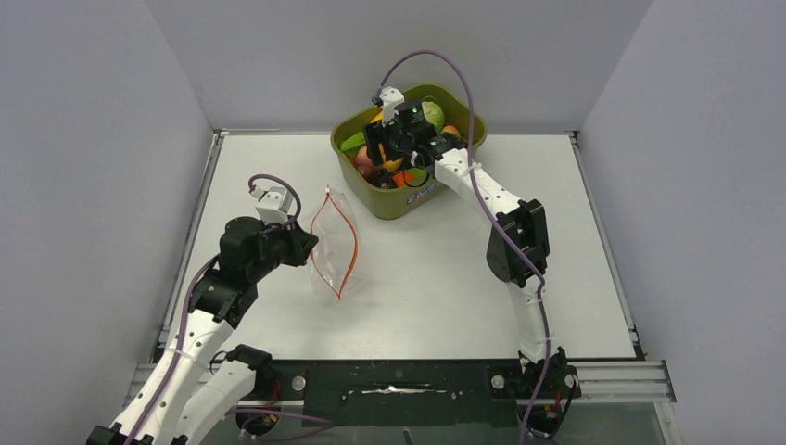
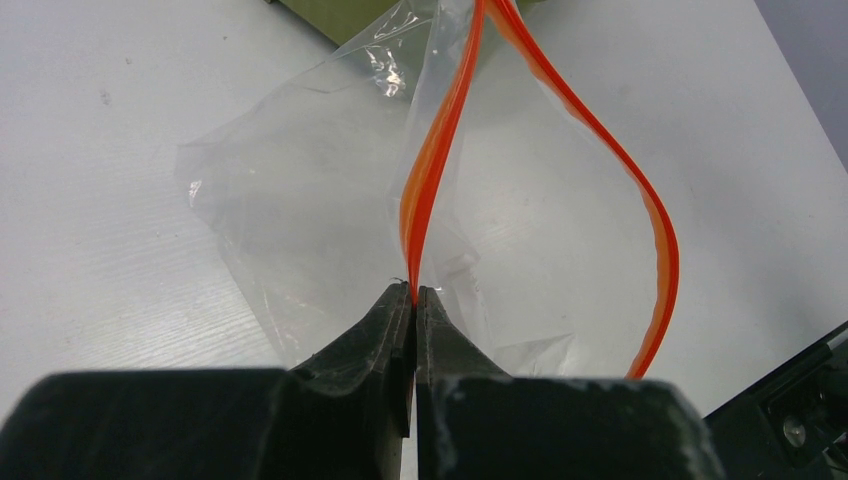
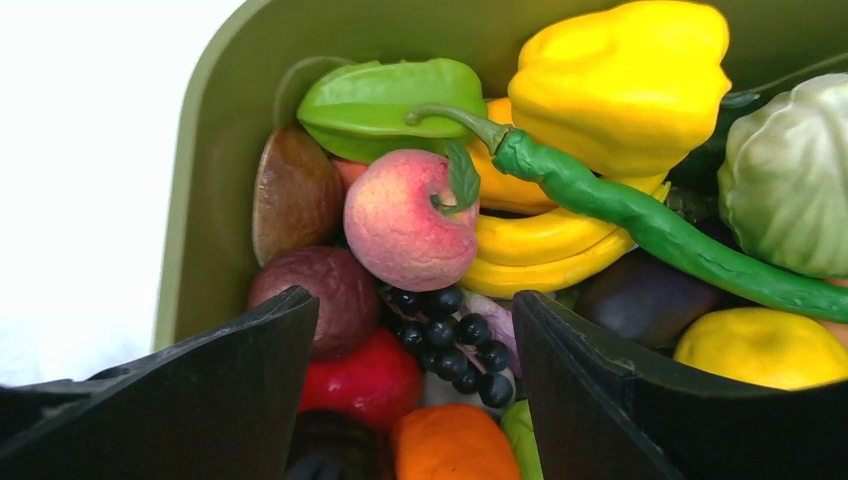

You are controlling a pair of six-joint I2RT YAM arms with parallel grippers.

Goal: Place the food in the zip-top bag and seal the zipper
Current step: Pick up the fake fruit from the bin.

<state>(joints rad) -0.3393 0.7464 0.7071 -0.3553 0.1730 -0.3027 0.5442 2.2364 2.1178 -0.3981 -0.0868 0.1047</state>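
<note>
The zip-top bag (image 1: 334,243) stands on the table with its mouth gaping, its red-orange zipper (image 1: 344,255) forming a loop. My left gripper (image 2: 414,292) is shut on one side of the zipper (image 2: 432,165), holding up the clear bag (image 2: 300,200). The food lies piled in an olive-green tub (image 1: 400,209). My right gripper (image 3: 410,300) hangs open just above the pile, holding nothing. Below it are a pink-red fruit (image 3: 405,230), a yellow pepper (image 3: 620,80), a long green pod (image 3: 640,215) and a pale cabbage (image 3: 790,170).
Between the right fingers (image 3: 230,390) lie black grapes (image 3: 450,335), a red fruit (image 3: 365,380) and an orange piece (image 3: 450,445). The tub wall (image 3: 210,200) rises close on the left of that gripper. Grey walls enclose the white table (image 1: 445,278).
</note>
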